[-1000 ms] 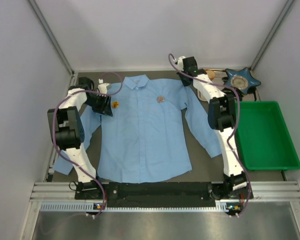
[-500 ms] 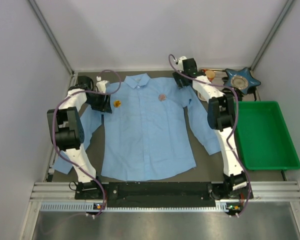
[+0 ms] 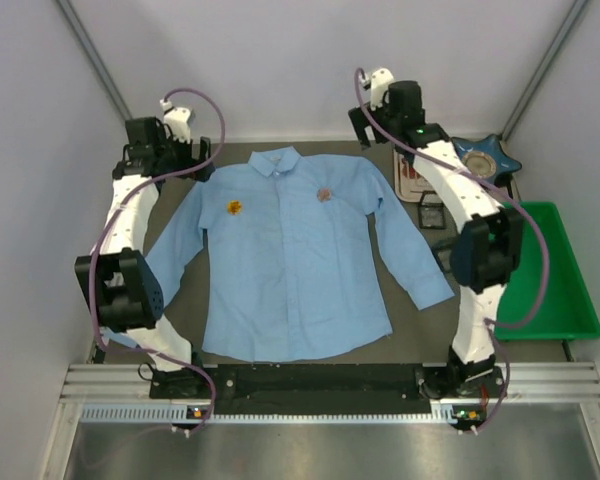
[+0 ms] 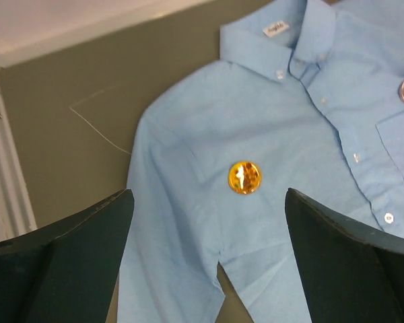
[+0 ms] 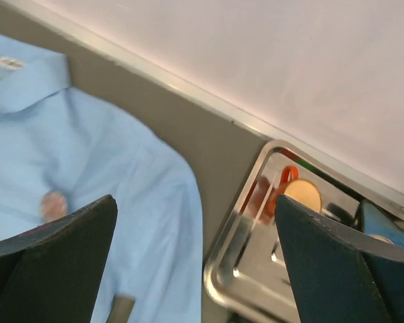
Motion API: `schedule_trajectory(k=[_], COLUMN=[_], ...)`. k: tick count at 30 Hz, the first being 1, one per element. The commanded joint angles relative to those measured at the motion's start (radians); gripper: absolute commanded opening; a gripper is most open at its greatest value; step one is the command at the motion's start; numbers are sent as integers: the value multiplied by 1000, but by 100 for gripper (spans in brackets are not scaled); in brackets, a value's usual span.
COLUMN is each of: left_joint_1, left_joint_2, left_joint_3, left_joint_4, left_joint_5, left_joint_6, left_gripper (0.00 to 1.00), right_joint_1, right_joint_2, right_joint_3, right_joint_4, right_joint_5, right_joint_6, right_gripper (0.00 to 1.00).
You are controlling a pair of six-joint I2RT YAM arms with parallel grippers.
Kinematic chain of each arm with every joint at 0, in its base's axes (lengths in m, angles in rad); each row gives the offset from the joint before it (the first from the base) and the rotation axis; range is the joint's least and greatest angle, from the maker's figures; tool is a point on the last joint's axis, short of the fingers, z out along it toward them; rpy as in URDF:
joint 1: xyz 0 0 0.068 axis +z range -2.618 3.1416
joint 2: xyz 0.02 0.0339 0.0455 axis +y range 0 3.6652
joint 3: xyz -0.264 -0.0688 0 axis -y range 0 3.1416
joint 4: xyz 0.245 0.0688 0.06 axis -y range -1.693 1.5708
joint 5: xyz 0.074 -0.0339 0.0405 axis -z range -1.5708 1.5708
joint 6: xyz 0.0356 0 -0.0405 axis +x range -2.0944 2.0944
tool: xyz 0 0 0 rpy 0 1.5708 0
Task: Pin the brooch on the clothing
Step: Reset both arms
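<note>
Brooch [image 4: 244, 177], round and gold, sits on the blue shirt [image 3: 290, 270], which lies flat on the table [image 3: 400, 330]. The left claw [image 4: 209, 195] and right claw [image 5: 195, 202] are wide apart, holding nothing.

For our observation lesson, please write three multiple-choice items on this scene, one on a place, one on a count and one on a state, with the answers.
1. Where on the light blue button-up shirt does the round gold brooch sit?
A. on the chest
B. on a sleeve cuff
C. on the collar

2. How many brooches sit on the shirt?
A. one
B. two
C. three

3. How do the two tools stand?
A. both open, holding nothing
B. left shut on the gold brooch
C. right shut on a sleeve

Answers:
1 A: the brooch lies below the collar, beside the button row.
2 B: there is the gold one and a pinkish brooch on the other side.
3 A: the left tool and the right tool are spread wide with nothing between their fingers.
</note>
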Motion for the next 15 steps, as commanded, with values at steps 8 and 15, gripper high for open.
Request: schedule_trajectory(k=[8, 15], left_joint_1=[-228, -245], left_joint_2=[-135, -223], left_joint_3=[-294, -404], left_joint_4=[131, 144], left_joint_5=[-270, -336], left_joint_6=[-38, -178], left_gripper=[99, 98], right_joint_1=[12, 10], right_joint_2=[-626, -836], right_joint_3=[-673, -975], right_joint_4=[-79, -95], right_joint_5=[-187, -207], right_joint_6=[68, 93], right_gripper=[99, 99])
